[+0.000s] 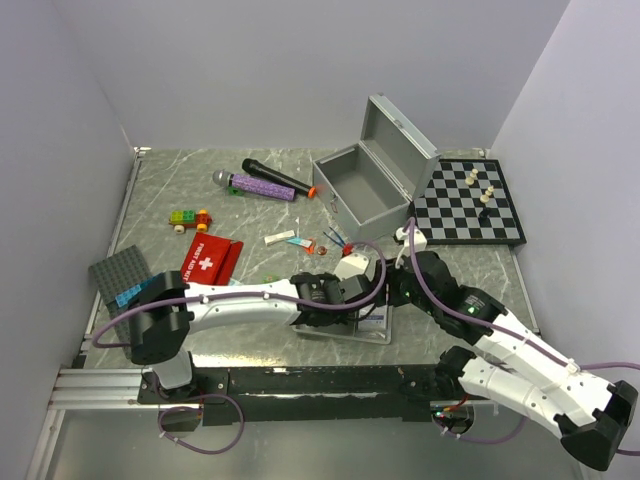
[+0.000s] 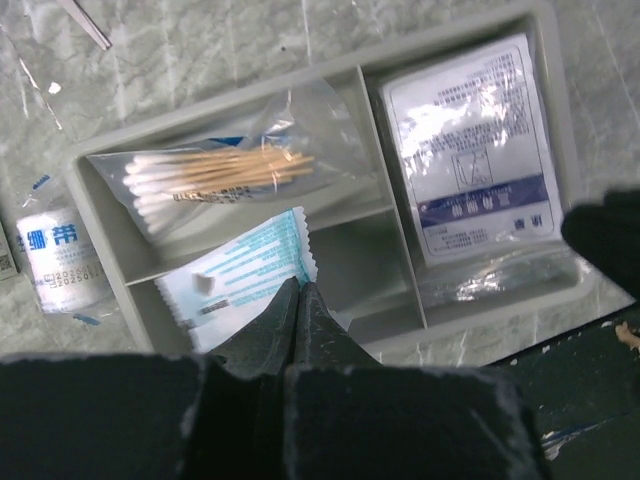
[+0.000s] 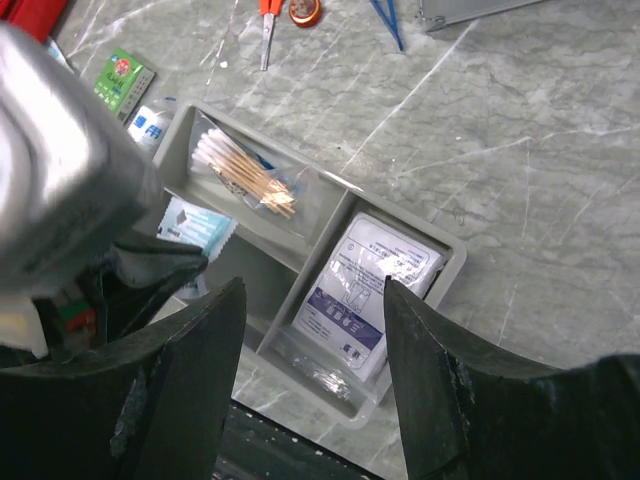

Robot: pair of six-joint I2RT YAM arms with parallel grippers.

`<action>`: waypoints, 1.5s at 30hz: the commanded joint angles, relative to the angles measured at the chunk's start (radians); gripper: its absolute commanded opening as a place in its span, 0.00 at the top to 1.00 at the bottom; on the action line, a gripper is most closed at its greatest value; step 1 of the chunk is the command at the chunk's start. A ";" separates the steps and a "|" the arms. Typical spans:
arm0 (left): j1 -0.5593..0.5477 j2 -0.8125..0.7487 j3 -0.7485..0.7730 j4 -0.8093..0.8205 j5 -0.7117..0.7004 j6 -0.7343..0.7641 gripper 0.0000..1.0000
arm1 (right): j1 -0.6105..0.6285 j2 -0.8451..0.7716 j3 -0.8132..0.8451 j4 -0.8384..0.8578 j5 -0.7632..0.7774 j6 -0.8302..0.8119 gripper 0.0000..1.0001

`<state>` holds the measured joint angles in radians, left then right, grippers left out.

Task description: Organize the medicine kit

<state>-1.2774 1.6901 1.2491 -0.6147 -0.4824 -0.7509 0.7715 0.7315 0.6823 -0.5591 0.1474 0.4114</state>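
Step in hand: my guess is placing the blue-and-white packet point(image 2: 240, 275) into the lower left compartment of the tray point(image 2: 365, 265).
Left claw point(image 2: 300, 295): fingers together, pinching the packet's lower edge, at bottom centre of the left wrist view.
Right claw point(image 3: 312, 300): fingers wide apart and holding nothing, hanging over the tray's right compartment.
Doing it well: lower the packet until it lies flat inside the compartment walls, since its top corner leans over the divider. Let go only then, and lift straight up so nothing gets dragged.
Risk: the bag of cotton swabs point(image 2: 220, 175) in the next compartment sits close and could be nudged.
Tray: on the counter point(image 2: 200, 40), low centre of the top view, between the two arms.
Case point(image 1: 370, 185): open, lid up, upper right of centre in the top view, well apart from the tray.
Top view: the case and the red pouch point(image 1: 210, 258) at left; the arms hide most of the tray.
Left wrist: the grip itself, and a bandage roll point(image 2: 50, 255) just outside the tray's left wall.
Right wrist: the white packet point(image 3: 365, 290) seen below its open fingers.
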 commanded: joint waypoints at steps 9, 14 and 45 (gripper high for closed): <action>-0.051 0.003 -0.048 0.043 0.019 0.042 0.96 | -0.005 -0.023 -0.012 -0.012 0.029 0.017 0.35; -0.060 -0.046 -0.069 0.052 -0.010 0.035 0.68 | -0.003 -0.030 -0.015 -0.015 0.035 0.020 0.34; 0.591 -0.434 -0.501 -0.074 -0.056 -0.289 0.47 | -0.003 0.029 -0.064 0.105 -0.077 0.018 0.34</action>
<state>-0.7506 1.1549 0.7017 -0.7593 -0.5720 -1.1172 0.7715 0.7700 0.6266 -0.4980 0.0826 0.4290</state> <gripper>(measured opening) 0.542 0.658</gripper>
